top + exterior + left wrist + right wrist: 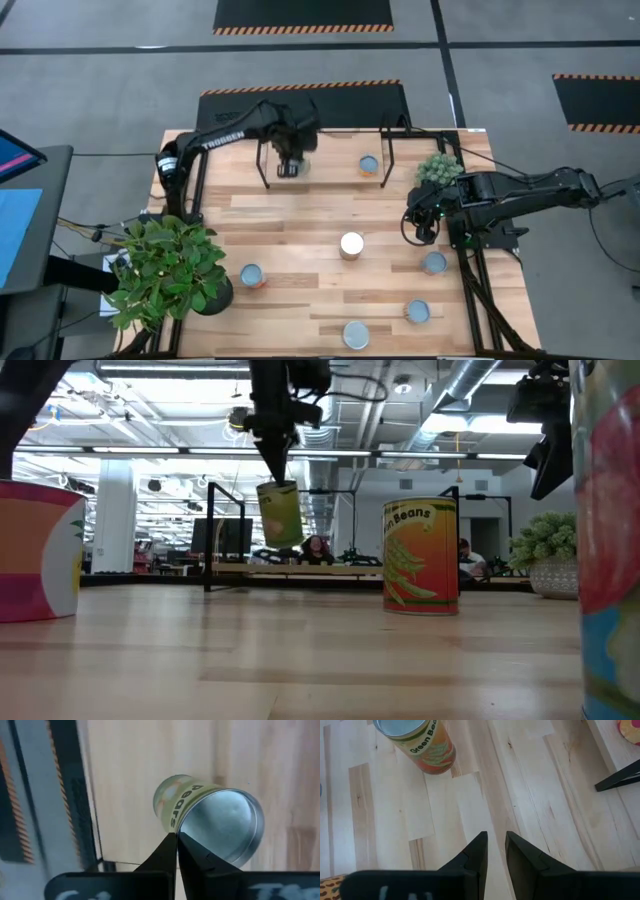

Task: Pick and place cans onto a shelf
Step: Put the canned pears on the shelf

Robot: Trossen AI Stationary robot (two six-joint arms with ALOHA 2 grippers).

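Note:
My left gripper is over the left part of the shelf, a light-wood board on black legs at the table's far side. It is shut on a yellow-green "Pears" can, which also shows in the low view. One can stands on the shelf. Several cans stand on their bases on the tabletop, among them a white-topped one and a "Green Beans" can. My right gripper hovers over the table's right part, its fingers narrowly apart and empty. My left gripper pinches the Pears can by the rim of its silvery top between its two fingers. The fingers come from above, pointing down. The can hangs tilted below the fingers, clear of the shelf.
A small potted plant stands at the shelf's right end. A big leafy plant fills the table's near left corner. Cans stand at the near side and near right. People sit in the room beyond.

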